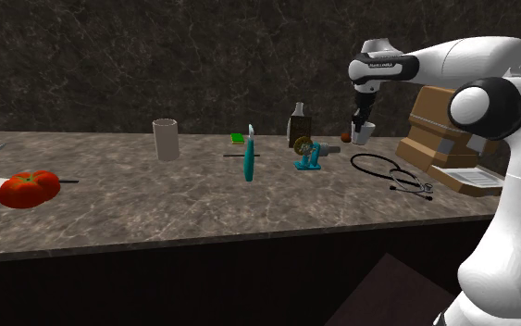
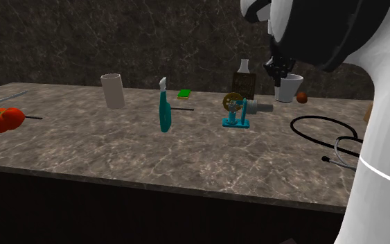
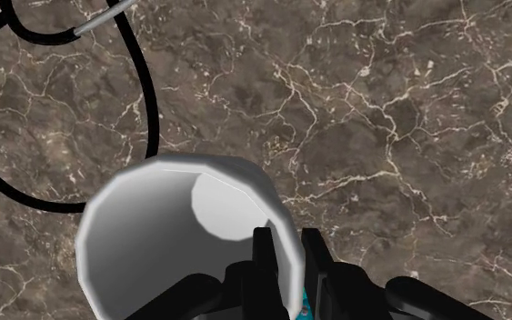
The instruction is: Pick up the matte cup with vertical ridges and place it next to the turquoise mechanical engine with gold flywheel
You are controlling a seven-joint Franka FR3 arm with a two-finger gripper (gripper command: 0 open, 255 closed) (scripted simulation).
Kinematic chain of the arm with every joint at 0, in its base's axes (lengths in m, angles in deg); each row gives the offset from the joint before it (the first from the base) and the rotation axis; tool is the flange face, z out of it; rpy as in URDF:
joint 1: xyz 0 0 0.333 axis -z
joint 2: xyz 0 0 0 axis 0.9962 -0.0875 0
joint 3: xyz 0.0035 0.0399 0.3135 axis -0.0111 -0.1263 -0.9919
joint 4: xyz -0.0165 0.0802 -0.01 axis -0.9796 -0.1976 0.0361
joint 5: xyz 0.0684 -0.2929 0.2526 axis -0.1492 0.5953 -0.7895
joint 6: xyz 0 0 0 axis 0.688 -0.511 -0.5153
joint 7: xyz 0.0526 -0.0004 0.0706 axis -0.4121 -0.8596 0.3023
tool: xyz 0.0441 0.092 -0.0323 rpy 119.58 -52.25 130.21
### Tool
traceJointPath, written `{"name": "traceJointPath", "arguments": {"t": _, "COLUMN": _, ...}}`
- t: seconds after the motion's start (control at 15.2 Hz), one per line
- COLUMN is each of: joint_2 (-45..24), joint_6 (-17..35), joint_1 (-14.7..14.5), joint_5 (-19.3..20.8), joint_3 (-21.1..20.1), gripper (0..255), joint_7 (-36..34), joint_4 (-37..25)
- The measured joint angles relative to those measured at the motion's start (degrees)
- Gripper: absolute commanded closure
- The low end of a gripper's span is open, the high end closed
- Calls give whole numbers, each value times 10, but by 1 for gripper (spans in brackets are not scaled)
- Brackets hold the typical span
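Note:
My gripper (image 1: pixel 360 120) is shut on the rim of a plain white tapered cup (image 1: pixel 365 133), one finger inside the wall and one outside. Seen from the wrist, the cup (image 3: pixel 154 241) hangs upright and open-mouthed under the gripper (image 3: pixel 286 253), with marble counter below. The cup (image 2: pixel 289 88) is near the counter's back edge, to the shoulder view's right of and behind the turquoise engine with a gold flywheel (image 1: pixel 309 155) (image 2: pixel 237 111). I cannot tell whether its base touches the counter.
A black stethoscope (image 1: pixel 392 173) (image 3: pixel 26 136) lies right of the engine, before stacked cardboard boxes (image 1: pixel 443 139). A brown bottle (image 1: pixel 299 125) stands behind the engine. Further left are a teal tool (image 1: pixel 249 157), a tall pale cup (image 1: pixel 166 139) and a red tomato-like thing (image 1: pixel 29 188).

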State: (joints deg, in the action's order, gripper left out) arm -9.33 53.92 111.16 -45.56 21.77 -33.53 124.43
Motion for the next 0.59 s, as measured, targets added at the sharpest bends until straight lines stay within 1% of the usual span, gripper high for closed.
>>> {"name": "traceJointPath", "arguments": {"t": 0.59, "joint_2": 4, "joint_6": 72, "joint_1": 0, "joint_5": 3, "joint_3": 0, "gripper": 255, "joint_7": -10, "joint_4": 77}}
